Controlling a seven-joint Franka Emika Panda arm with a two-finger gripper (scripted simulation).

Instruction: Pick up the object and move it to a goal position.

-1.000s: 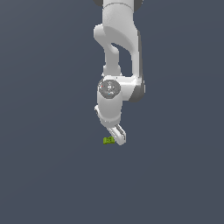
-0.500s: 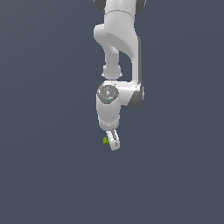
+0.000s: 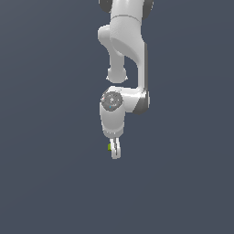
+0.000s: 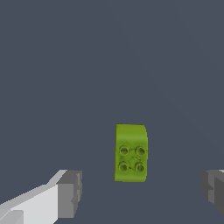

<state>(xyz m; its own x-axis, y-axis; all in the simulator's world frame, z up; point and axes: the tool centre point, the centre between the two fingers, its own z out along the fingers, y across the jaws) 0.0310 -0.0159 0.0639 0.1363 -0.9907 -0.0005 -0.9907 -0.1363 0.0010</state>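
Note:
The object (image 4: 131, 152) is a small yellow-green block with four studs, lying on the flat dark grey surface. In the wrist view it lies between my two grey fingertips (image 4: 70, 193), nearer the middle, with a clear gap on each side. My gripper (image 4: 142, 192) is open and touches nothing. In the exterior view only a sliver of the object (image 3: 109, 146) shows, just to the left of the white fingers (image 3: 115, 150), which hide the rest. The gripper (image 3: 116, 152) hangs straight down from the white arm.
The dark grey surface (image 3: 50, 183) fills both views, with no other objects, containers or edges in sight.
The wrist has turned, so the fingers now line up one behind the other in the exterior view. The gripper has shifted over the object, hiding most of it.

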